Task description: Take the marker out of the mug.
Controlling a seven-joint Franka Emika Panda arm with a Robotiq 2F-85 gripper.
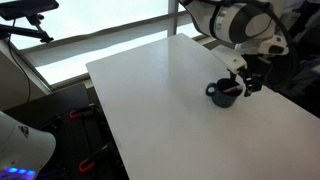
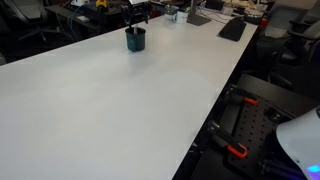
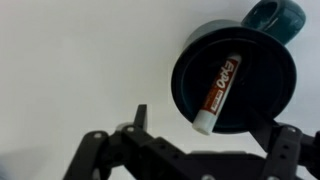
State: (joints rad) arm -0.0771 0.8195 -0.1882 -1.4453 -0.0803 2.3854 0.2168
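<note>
The dark blue mug (image 3: 235, 75) stands on the white table, handle at the upper right in the wrist view. The marker (image 3: 217, 90) leans inside it, with a reddish labelled body and its white end resting by the near rim. My gripper (image 3: 205, 128) is open just above the mug, one finger left of the marker's white end and the other at the mug's right side, touching neither. In both exterior views the mug (image 1: 221, 94) (image 2: 135, 40) sits directly under the gripper (image 1: 246, 84).
The white table (image 1: 160, 90) stretches wide around the mug. Its far edge holds a black stand and other clutter. Chairs and desks stand beyond the table. A window runs along one side (image 1: 90, 30).
</note>
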